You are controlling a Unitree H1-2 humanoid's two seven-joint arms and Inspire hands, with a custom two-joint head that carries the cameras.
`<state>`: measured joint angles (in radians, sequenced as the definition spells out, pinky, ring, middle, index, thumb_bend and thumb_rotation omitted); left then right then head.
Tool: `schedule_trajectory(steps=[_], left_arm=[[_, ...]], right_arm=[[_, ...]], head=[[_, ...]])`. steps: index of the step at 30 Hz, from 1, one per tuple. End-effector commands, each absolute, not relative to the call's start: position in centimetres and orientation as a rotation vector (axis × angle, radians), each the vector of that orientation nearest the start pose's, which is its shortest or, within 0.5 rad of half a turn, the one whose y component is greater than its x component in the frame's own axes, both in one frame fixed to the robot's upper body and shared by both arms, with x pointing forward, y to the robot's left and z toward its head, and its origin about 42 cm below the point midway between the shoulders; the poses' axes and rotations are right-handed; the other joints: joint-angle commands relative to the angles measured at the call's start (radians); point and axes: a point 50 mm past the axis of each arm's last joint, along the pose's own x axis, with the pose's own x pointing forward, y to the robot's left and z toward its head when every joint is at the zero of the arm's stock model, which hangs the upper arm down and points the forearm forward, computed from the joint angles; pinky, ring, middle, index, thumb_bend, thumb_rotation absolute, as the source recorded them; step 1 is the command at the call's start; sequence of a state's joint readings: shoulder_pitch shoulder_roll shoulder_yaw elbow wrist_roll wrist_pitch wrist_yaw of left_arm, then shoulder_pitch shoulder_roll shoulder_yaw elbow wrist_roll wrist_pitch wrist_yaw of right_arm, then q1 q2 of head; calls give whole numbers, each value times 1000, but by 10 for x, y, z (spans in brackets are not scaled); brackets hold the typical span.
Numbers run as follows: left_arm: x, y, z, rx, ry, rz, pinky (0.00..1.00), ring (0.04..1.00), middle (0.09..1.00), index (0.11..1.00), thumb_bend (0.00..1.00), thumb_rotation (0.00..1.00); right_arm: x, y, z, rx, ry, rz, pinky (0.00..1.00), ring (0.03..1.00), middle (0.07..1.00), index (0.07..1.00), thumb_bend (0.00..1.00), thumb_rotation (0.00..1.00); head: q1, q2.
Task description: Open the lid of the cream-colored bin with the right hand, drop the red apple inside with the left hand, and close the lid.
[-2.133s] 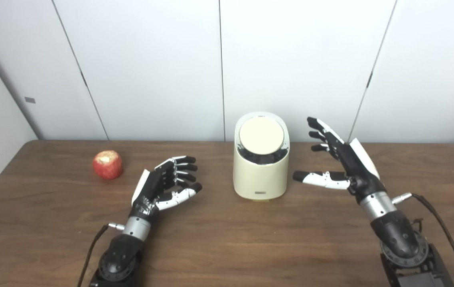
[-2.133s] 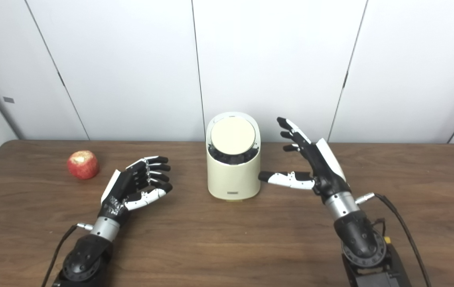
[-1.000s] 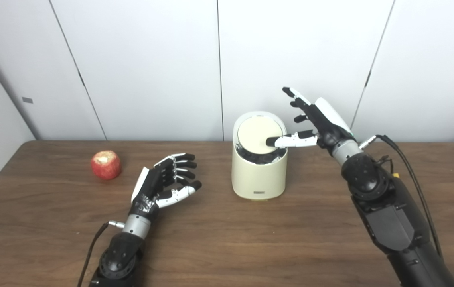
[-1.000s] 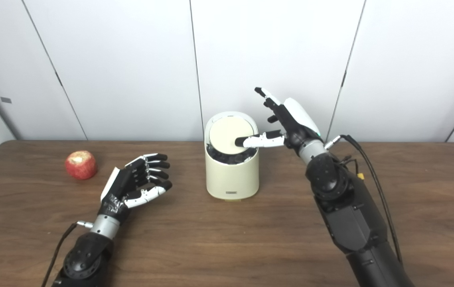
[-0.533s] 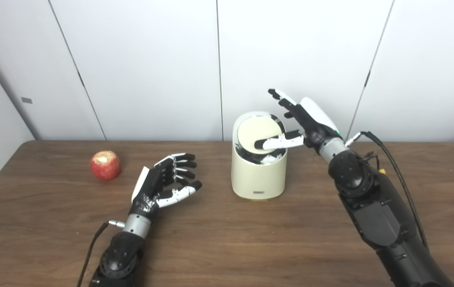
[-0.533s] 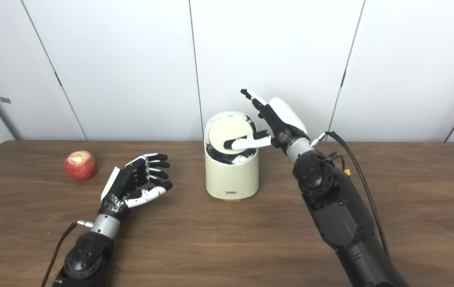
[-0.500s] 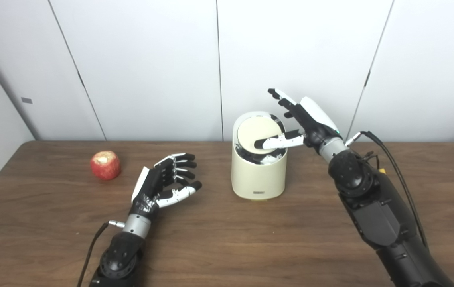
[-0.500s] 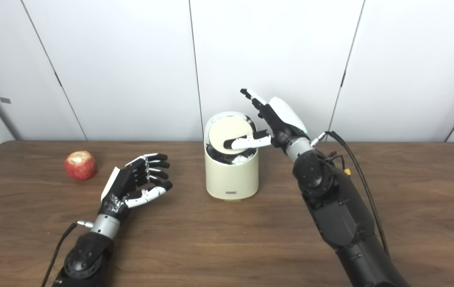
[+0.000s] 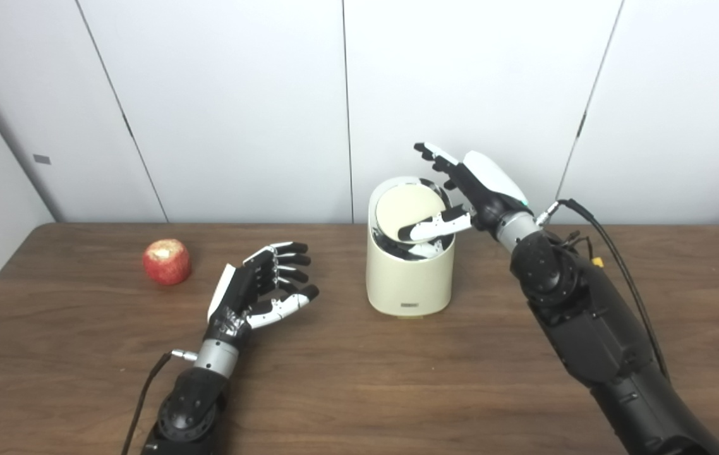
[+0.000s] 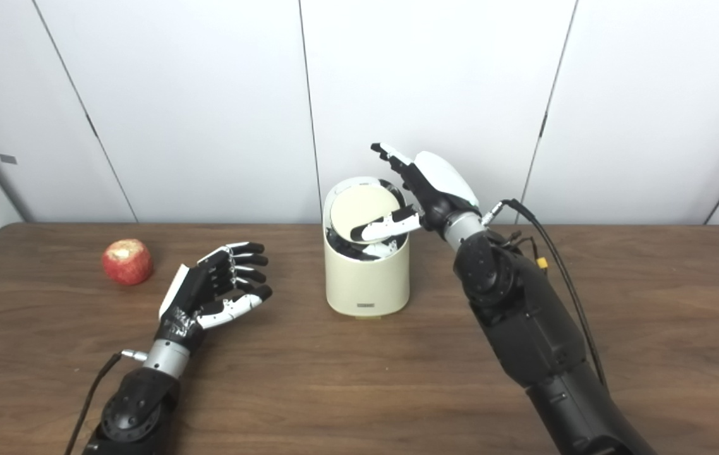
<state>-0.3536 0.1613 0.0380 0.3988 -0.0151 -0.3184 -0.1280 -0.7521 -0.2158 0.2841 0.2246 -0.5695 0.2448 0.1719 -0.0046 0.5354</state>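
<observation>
Bin, cream-colored, stood on the wooden table near the back wall, and its round lid was still closed. The thumb of the right hand lay on the lid's front edge and pressed it, while the other fingers were spread apart and raised over the back of the bin, holding nothing. The right arm reached in from the right side, with a black cable hanging behind the wrist.

The left hand rested low on the table, well to the left of the bin, palm turned toward it, fingers loosely curled and apart, with nothing inside. The red apple sat on the table farther left, apart from this hand, with a pale patch on top.
</observation>
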Motion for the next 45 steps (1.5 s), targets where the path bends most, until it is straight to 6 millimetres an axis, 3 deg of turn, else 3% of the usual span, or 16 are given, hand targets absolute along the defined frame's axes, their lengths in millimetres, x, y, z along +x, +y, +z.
schedule_trajectory(steps=[1, 8, 16, 28, 35, 42, 45], left_arm=[[393, 247, 131, 132, -281, -143, 494, 603, 689, 735, 644, 99], [392, 250, 132, 136, -280, -143, 499, 607, 690, 736, 659, 124], [391, 251, 133, 141, -279, -139, 499, 604, 688, 728, 657, 122], [389, 249, 136, 144, -277, -140, 489, 603, 689, 727, 658, 135], [390, 252, 135, 140, -276, -140, 500, 610, 687, 731, 668, 146], [390, 251, 136, 147, -277, -142, 496, 608, 688, 731, 656, 133], [390, 251, 136, 148, -275, -143, 498, 610, 687, 733, 655, 132]], right_arm=[[479, -155, 318, -960, -343, 207, 782, 912, 932, 933, 812, 332], [478, -162, 312, -981, -311, 199, 726, 897, 934, 934, 797, 327], [477, -170, 307, -988, -281, 195, 744, 914, 941, 936, 779, 321], [472, -164, 297, -1126, -161, 260, 692, 882, 924, 902, 767, 99], [468, -163, 299, -1109, -166, 262, 712, 898, 931, 905, 744, 130], [460, -167, 314, -939, -268, 232, 753, 888, 921, 891, 719, 169], [455, -172, 325, -866, -318, 213, 698, 841, 901, 888, 690, 217]], head=[[1, 3], [0, 6], [-2, 11], [4, 18], [4, 16], [4, 16], [5, 15]])
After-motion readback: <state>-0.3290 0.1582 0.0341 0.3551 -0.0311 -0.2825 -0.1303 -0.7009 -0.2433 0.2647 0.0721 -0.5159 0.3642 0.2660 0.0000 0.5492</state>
